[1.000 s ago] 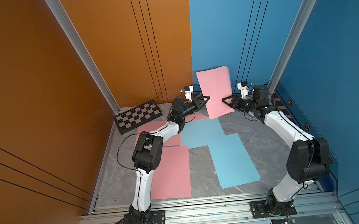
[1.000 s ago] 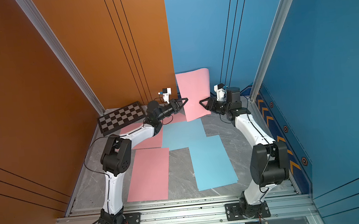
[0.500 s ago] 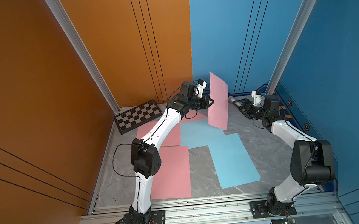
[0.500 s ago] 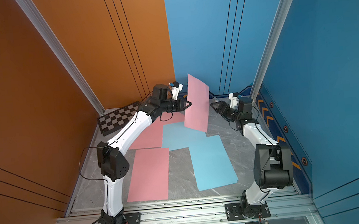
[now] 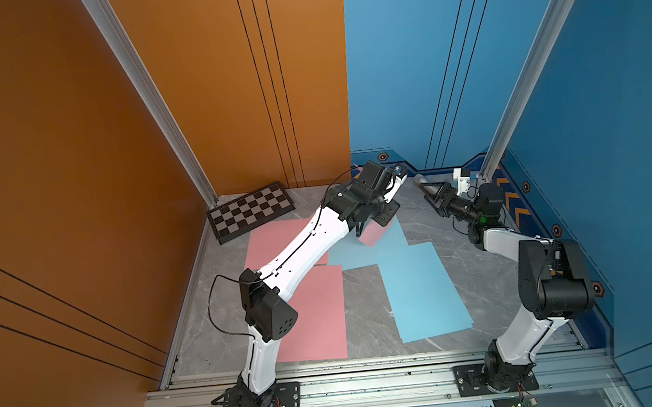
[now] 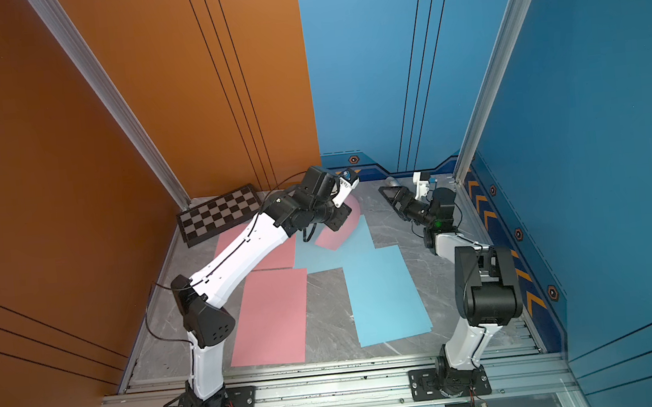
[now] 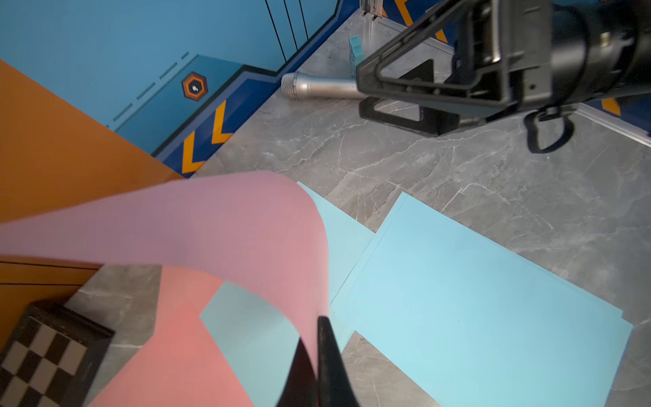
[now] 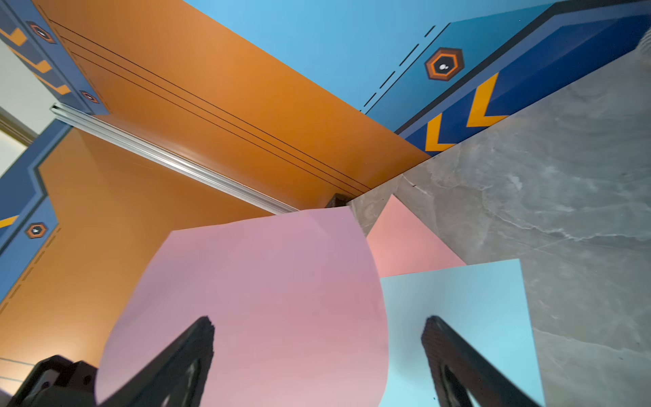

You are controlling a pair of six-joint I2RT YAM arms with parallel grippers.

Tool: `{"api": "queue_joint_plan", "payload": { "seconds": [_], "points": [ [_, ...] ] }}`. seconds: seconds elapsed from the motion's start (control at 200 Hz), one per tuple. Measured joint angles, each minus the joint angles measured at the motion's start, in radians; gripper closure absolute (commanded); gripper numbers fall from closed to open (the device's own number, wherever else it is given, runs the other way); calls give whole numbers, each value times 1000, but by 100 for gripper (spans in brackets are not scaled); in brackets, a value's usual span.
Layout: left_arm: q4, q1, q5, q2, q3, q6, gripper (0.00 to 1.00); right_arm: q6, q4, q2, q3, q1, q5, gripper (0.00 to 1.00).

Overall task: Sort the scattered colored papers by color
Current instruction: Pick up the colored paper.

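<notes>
Left jaws pinched shut on the edge of a pink sheet [image 7: 246, 229] that curls limply at twelve o'clock on the tabletop [image 5: 362, 303] above the blue sheets [image 5: 422, 289]; right jaws gape empty at two o'clock; paper so light and floppy is best gripped by an edge.

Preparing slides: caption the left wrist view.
Left tool pinches a curled pink paper above light-blue papers; right tool open by a microphone.
</notes>
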Motion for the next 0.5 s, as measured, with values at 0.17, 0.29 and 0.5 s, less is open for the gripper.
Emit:
{"api": "queue_joint_plan", "payload": {
  "seconds": [0.17, 0.29, 0.5],
  "points": [
    [-3, -14, -65, -15, 97, 89, 100, 175, 269, 60, -15, 37, -25, 8],
    [18, -14, -74, -64, 91, 114, 100, 262, 391, 80, -16, 63, -29, 8],
    [219, 32, 17, -329, -238, 72, 100, 321, 481, 93, -3, 119, -27, 7]
  ]
}}
